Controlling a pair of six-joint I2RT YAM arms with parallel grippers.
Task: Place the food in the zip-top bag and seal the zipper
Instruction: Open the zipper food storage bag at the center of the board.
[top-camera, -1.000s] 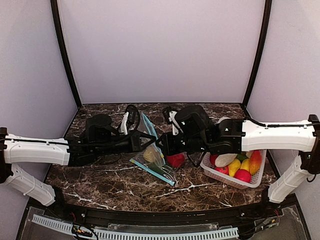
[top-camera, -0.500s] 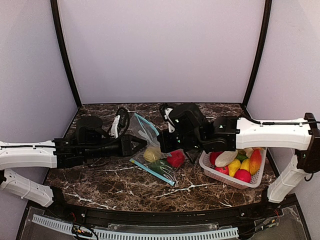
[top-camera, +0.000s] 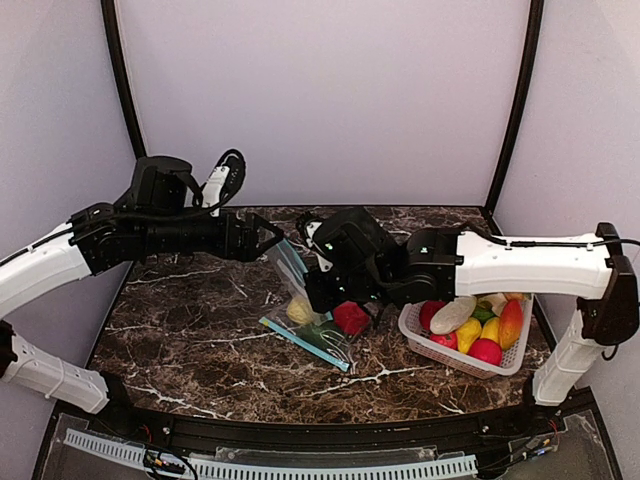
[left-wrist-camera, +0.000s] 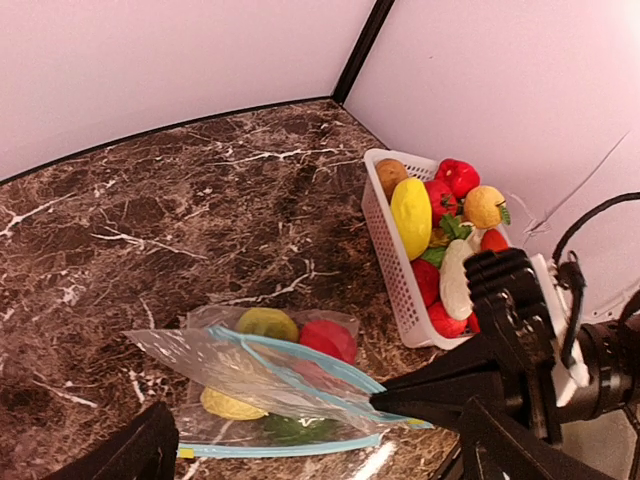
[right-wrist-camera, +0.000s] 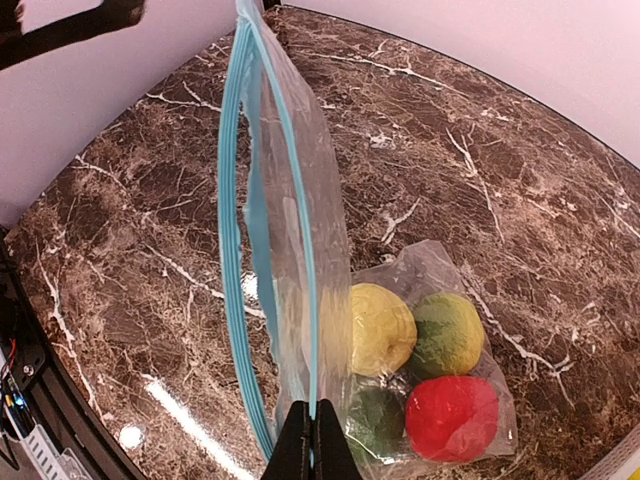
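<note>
The clear zip-top bag with a blue zipper lies on the marble, its mouth held up. Inside it are yellow, green, red and dark green food pieces. My right gripper is shut on one blue zipper strip, and it shows in the top view as the right gripper. My left gripper is open, raised up and to the left of the bag and touching nothing. In the left wrist view the bag lies below the open left gripper.
A white slotted basket stands right of the bag under the right arm, holding several more toy fruits and vegetables such as a yellow one. Black corner posts and pale walls close in the marble table.
My left gripper has opened, let go of the bag and swung up and back to the left. The right gripper closed on the bag's zipper strip and stays there.
</note>
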